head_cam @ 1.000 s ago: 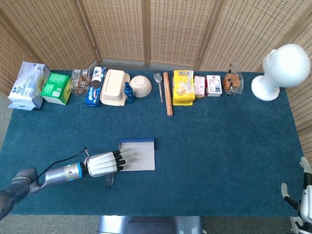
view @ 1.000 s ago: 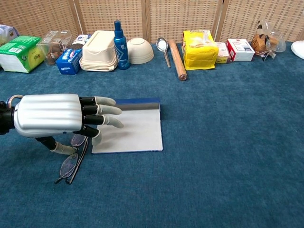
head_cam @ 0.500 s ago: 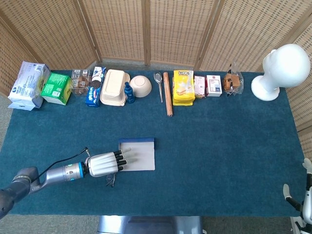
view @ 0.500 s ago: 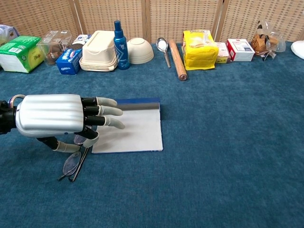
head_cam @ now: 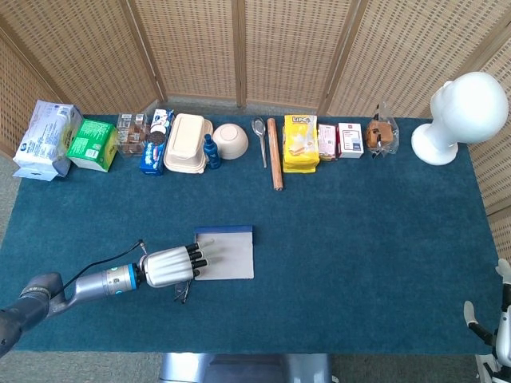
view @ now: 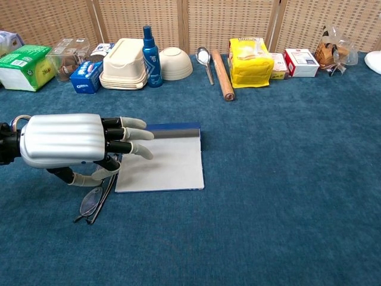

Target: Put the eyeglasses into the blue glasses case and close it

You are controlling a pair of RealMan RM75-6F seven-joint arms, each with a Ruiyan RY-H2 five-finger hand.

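Note:
The blue glasses case [view: 166,164] lies open and flat on the table, its grey inside facing up and a blue strip along its far edge; in the head view the case [head_cam: 230,255] is left of centre. My left hand [view: 65,141] hovers at the case's left edge with its fingertips over the grey lining. Its thumb and fingers pinch the top of the folded eyeglasses [view: 90,204], which lie tilted on the cloth. In the head view the left hand [head_cam: 169,267] covers most of the eyeglasses [head_cam: 180,294]. My right hand [head_cam: 497,327] sits at the bottom right corner, fingers apart and holding nothing.
Along the back stand tissue packs [head_cam: 48,137], a green box [head_cam: 92,144], a beige lunch box [view: 123,55], a blue bottle [view: 149,49], a bowl [view: 175,64], a spoon [view: 205,62], a rolling pin [view: 222,67], a yellow bag [view: 250,55] and small boxes. A white mannequin head [head_cam: 459,116] stands far right.
My left hand has stayed at the same height, and its thumb has closed on the eyeglasses, drawing them a little toward the case. The right hand has barely moved.

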